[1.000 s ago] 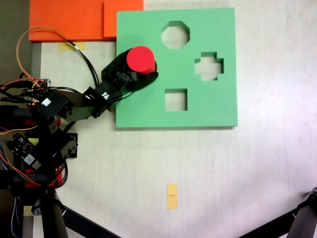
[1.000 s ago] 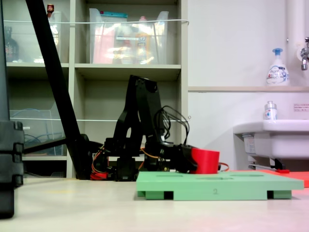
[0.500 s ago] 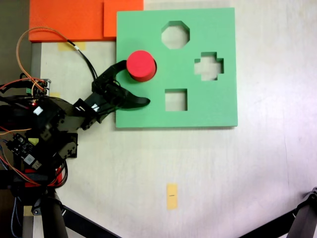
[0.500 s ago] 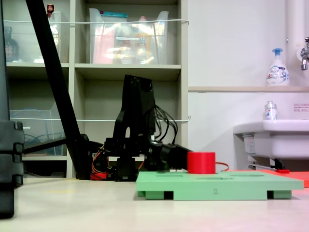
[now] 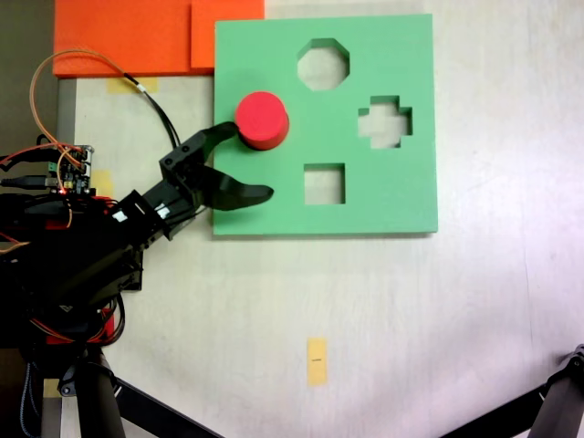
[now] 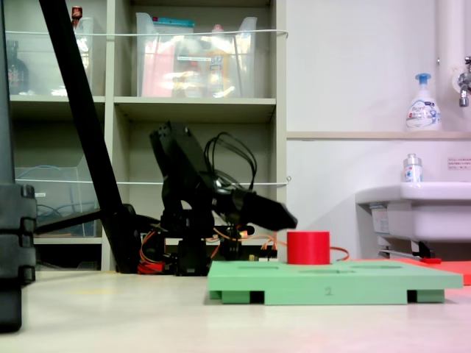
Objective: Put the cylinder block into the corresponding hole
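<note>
Both fixed views are bright and evenly lit, with soft diffuse light. Seen from above, the pale surface (image 5: 438, 301) looks slightly washed out, and the green foam board (image 5: 401, 196) throws only a thin dark shadow along its near edge. Corners darken a little. In the low side view the near floor is soft, and the shelves (image 6: 191, 107) behind look mildly hazy.

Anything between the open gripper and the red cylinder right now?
Nothing visible. The gripper is open beside the cylinder block, one jaw tip at its edge. The block stands on the green board, apparently in its round hole.
</note>
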